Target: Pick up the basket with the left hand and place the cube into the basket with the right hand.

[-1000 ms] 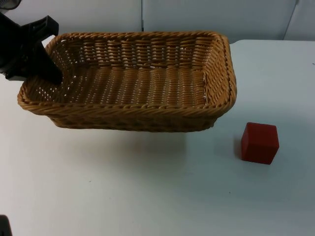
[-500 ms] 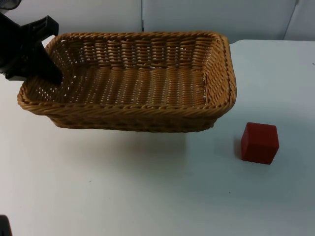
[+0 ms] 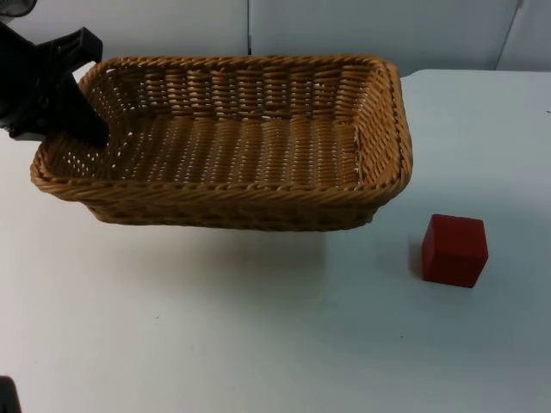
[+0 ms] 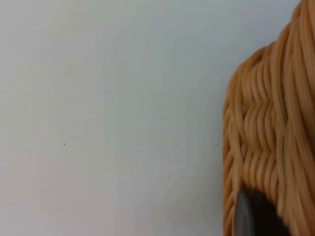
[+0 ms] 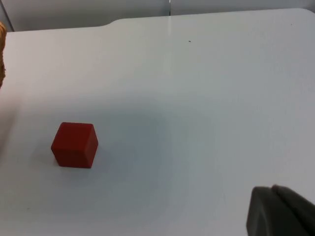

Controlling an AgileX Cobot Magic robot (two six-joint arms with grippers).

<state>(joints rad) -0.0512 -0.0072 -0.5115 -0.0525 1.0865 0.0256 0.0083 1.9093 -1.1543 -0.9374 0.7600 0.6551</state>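
**A:** Item one, the left gripper (image 3: 82, 120). Condition?

**B:** Pinched onto the left end wall of the basket (image 3: 241, 138), one finger inside against the weave, the other outside. The left wrist view shows a dark fingertip (image 4: 251, 216) pressed flat to the wicker (image 4: 266, 137). The basket reads as lifted: a soft shadow lies on the table (image 3: 258, 344) beneath its near side.

**A:** Change against the previous half-second and second?

**B:** Practically none. Basket, left gripper and cube sit where they sat; at most the basket's right end has shifted by a hair. Entry: lift complete, left arm holding in place.

**A:** Item two, the right gripper.

**B:** One dark fingertip (image 5: 280, 211) is visible in the right wrist view, above bare table. Its fingers are together. It stands well apart from the cube.

**A:** Item three, the cube.

**B:** Red cube (image 3: 455, 249), resting flat on the table, to the right of the basket and nearer than its right corner, not touching it. From the right wrist it appears as (image 5: 75, 145), with a sliver of basket rim (image 5: 2, 54) far to the left.

**A:** Meaning for the task?

**B:** First half judged done. The steady basket suggests the remaining work belongs to the right arm: approach, grasp, carry left over the rim, release.
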